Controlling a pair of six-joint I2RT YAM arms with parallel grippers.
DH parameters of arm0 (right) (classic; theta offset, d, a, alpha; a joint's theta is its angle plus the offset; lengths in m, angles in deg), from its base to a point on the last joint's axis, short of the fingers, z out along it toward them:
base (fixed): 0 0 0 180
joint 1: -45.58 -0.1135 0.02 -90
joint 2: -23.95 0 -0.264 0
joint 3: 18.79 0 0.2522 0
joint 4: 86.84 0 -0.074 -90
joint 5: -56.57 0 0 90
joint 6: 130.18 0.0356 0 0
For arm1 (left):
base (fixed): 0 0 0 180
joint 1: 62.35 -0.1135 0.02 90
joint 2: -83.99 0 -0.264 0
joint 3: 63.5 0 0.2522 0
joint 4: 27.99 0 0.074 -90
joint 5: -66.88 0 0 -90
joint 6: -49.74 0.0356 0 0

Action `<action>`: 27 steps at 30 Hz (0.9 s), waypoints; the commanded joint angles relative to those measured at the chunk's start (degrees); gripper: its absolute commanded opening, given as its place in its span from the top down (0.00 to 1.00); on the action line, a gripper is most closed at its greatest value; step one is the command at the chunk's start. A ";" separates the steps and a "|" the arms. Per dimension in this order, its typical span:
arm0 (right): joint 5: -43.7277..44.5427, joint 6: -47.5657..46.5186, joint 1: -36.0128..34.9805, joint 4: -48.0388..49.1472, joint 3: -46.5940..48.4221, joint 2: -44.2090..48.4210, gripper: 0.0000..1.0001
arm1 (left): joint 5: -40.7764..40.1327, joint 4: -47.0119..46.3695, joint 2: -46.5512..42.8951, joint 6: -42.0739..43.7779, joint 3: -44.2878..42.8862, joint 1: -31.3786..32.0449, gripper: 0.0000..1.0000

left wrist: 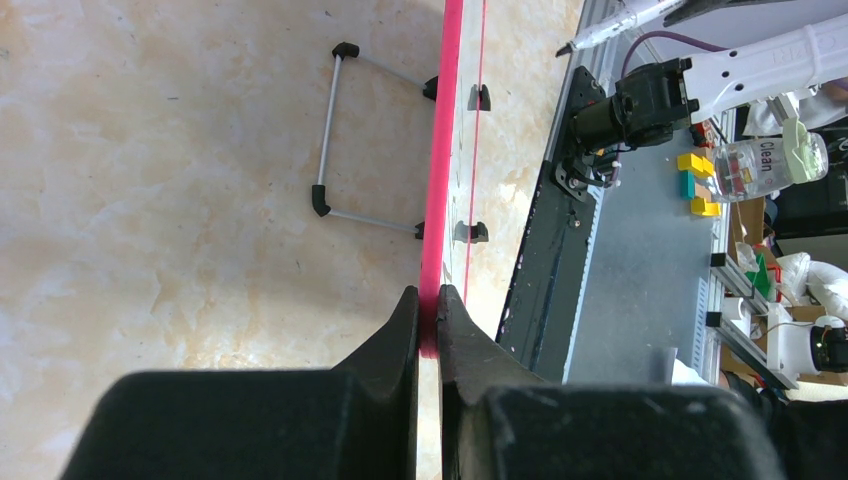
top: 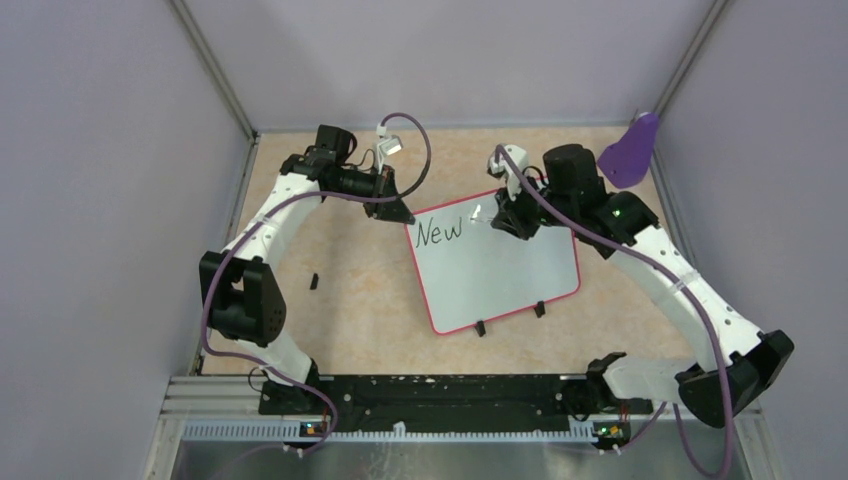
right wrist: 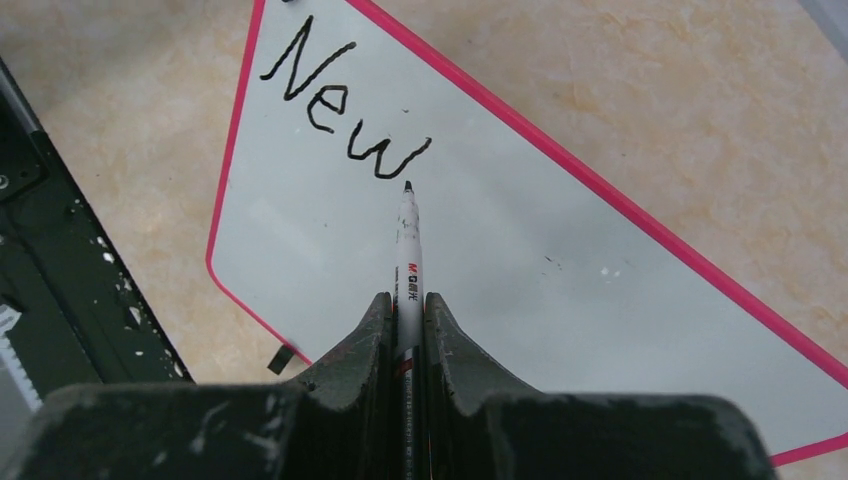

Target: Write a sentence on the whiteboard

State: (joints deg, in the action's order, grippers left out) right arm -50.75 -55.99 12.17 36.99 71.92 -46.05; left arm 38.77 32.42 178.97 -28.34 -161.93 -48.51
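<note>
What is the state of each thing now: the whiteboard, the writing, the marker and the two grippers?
whiteboard, rim clamped at its far left corner.
sentence, unfinished, only "New" is written.
marker, uncapped, tip just past the "w"; contact with the board unclear.
left gripper, shut on the whiteboard's rim.
right gripper, shut on the marker.

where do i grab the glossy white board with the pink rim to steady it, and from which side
Grip the thin pink rim at the far-left corner, coming edge-on from the left. The glossy white whiteboard is a thin flat sheet, so jaws fit only across its edge, as the black left gripper pinches it.
</note>
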 commanded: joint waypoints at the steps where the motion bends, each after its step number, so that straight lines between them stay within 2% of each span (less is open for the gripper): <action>1: -5.84 1.30 1.07 0.24 0.22 3.01 1.00 | -0.02 0.68 -1.93 1.04 0.82 0.57 1.00; 20: -0.51 1.52 1.03 3.97 -3.30 1.23 1.00 | 0.03 0.68 -1.73 1.03 0.82 0.70 1.00; 27: 5.53 1.72 0.10 4.68 -3.28 0.09 1.00 | 0.16 0.69 -1.73 0.96 0.68 0.66 1.00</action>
State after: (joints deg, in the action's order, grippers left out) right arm -49.37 -54.98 12.69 38.63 68.14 -45.67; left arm 38.81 32.44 178.97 -28.32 -161.90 -48.51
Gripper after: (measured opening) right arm 0.105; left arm 0.092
